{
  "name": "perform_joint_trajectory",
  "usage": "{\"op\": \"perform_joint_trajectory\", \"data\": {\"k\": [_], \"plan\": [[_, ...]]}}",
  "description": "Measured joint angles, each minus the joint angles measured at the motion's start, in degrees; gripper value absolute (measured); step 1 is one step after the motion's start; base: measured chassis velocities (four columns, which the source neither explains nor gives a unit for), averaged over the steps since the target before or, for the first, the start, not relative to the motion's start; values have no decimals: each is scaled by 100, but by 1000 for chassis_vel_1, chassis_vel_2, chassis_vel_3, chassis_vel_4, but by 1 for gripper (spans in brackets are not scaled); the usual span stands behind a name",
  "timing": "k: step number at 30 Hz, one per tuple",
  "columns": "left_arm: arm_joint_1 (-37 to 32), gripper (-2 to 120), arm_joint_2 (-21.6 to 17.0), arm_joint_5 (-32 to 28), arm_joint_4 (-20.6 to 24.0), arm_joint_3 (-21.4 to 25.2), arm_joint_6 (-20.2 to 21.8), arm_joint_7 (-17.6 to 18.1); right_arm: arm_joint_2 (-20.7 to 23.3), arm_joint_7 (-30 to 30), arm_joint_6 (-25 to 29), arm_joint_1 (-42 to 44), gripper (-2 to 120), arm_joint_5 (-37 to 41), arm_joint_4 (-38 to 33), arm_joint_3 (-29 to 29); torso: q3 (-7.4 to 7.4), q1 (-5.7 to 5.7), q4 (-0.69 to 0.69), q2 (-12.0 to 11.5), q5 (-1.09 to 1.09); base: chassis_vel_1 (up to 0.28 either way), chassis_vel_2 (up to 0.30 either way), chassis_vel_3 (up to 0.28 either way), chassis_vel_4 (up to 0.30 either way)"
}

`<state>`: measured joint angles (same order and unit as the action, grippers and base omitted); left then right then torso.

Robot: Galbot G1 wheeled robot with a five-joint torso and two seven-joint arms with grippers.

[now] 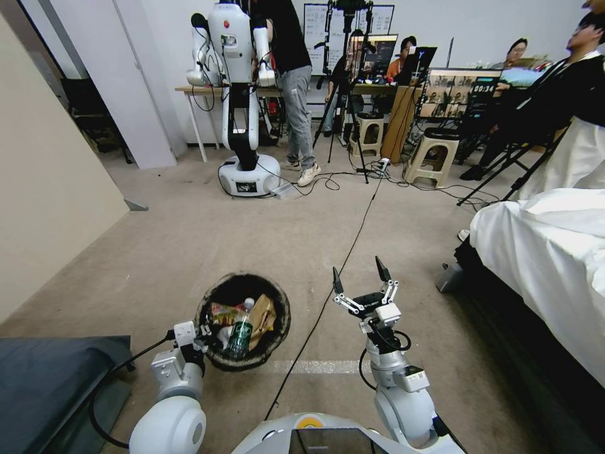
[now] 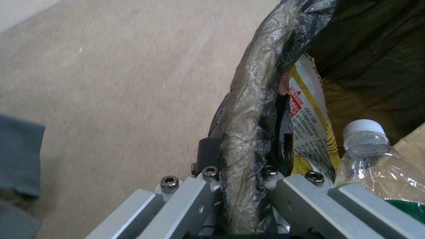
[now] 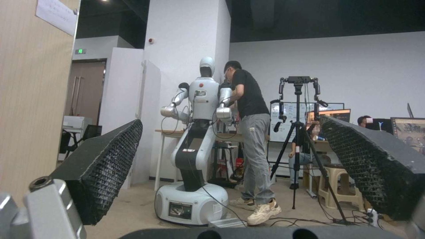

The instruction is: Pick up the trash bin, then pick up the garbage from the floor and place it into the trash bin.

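The trash bin [image 1: 277, 328], round with a dark bag folded over its rim, is just in front of me on the left above the beige carpet floor [image 1: 189, 239]. My left gripper [image 1: 200, 333] is shut on its near rim; in the left wrist view the crinkled bag rim [image 2: 248, 132] runs between the grey fingers [image 2: 190, 199]. Garbage lies inside the bin: a small plastic bottle [image 1: 239, 333] [image 2: 367, 149], a brown paper bag [image 1: 262, 317] and a yellow-red wrapper [image 1: 222, 313] [image 2: 310, 126]. My right gripper [image 1: 360, 276] [image 3: 230, 121] is held up to the bin's right, open and holding nothing.
A black cable [image 1: 343, 261] crosses the carpet between my arms. A bed with a white sheet [image 1: 554, 252] stands at the right, and a grey padded object [image 1: 50, 372] at the near left. A beige panel [image 1: 44, 189] lines the left. Another white robot [image 1: 242, 94], stools and tripods stand ahead.
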<state>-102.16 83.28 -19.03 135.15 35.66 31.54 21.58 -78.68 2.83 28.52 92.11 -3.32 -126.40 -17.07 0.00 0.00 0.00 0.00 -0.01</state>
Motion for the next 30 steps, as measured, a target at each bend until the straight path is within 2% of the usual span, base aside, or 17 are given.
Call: {"op": "perform_joint_trajectory", "data": {"k": [12, 30], "plan": [[-32, 0, -4, -313, -254, 165, 342, -91, -8, -20, 23, 20, 100, -51, 23, 70, 0, 0, 0, 0, 0, 0, 0, 0, 0], [19, 0, 31, -761, -431, 107, 361, -70, -19, -74, 97, 28, 100, -111, 69, 86, 0, 0, 0, 0, 1, 0, 0, 0, 0]]}}
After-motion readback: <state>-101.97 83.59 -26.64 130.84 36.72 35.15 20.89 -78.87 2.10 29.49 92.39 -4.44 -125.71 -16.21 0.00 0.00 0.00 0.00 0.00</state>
